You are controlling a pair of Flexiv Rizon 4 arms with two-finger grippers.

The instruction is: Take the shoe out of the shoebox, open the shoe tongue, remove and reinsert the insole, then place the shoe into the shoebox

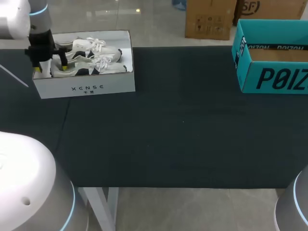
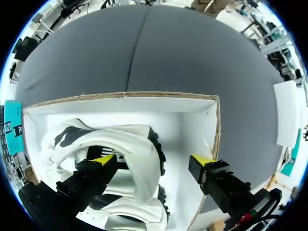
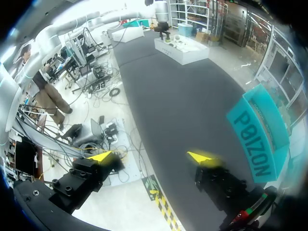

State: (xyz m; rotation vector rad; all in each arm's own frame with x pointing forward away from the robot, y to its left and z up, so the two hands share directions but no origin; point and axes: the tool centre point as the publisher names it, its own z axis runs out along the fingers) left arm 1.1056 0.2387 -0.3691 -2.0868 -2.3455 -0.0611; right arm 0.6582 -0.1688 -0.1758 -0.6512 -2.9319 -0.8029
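The shoe [image 1: 84, 67] [image 2: 130, 144] sits upright in the white shoebox [image 1: 86, 86] [image 2: 183, 115], white with dark patches and its laces tied. It is the nearer of a pair. The second shoe [image 1: 91, 48] lies just behind it against the far wall. The box stands open at the far left of the bench [image 1: 183, 134].

The left hand [image 1: 51, 69] [image 2: 153, 160] is down in the heel end of the box, released, its fingers spread wide. In the left wrist view one yellow tip sits at the dark mouth of the shoe. The other hangs over bare box floor, apart from the heel and close to the side wall. So the heel is between the fingers but not gripped.

The right hand [image 3: 151, 156] is also released and has nothing in it. It hangs near the bench's edge beside a teal box [image 1: 274, 72] [image 3: 260, 139], well away from the shoes.

As I judge it, none of the task is done yet. The shoe is not out of the box, and the first step, gripping the heel and lifting, is only being lined up. Opening the tongue, taking the insole out and putting it back, and returning the shoe to the box are all left to do.

As for writing, the front wall of the white box has a short line of small dark letters with a smaller mark below. The teal box has big dark block letters on its side and a repeated dark strip along its rim.
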